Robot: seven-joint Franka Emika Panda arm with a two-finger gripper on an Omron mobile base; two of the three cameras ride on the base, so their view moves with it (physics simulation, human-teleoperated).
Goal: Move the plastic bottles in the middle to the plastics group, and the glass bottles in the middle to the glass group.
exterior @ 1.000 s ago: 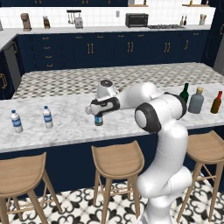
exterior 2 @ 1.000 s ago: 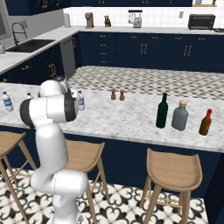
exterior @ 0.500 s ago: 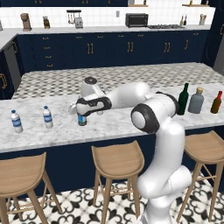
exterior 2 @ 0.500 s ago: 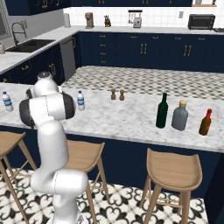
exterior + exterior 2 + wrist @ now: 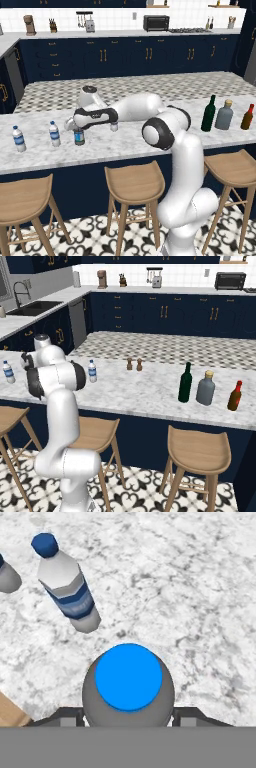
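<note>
On the white marbled counter of the kitchen island, our white arm reaches far out to its left, and our gripper sits over the dark smoky-grey plastic bottle with a blue cap, well toward the left end. From the hand camera we look straight down on that bottle's round blue cap, with the dark finger tips showing close on either side of its grey shoulders; the fingers look clamped on the bottle, which stands upright with its base at or close to the counter, though we cannot tell if it touches. Just beside it to the left stands a small clear water bottle with a blue-and-white label, also seen tilted in the hand camera, and farther left is a second clear labelled water bottle. Another small clear bottle with a blue cap and label stands nearer the middle of the counter, partly behind our arm. Well apart, toward the right end, the tall dark green wine bottle stands upright just beside the squat grey-blue bottle with a tan stopper, and the slim amber-red bottle stands near them on the far right. Two small brown shakers sit farther back on the counter.
</note>
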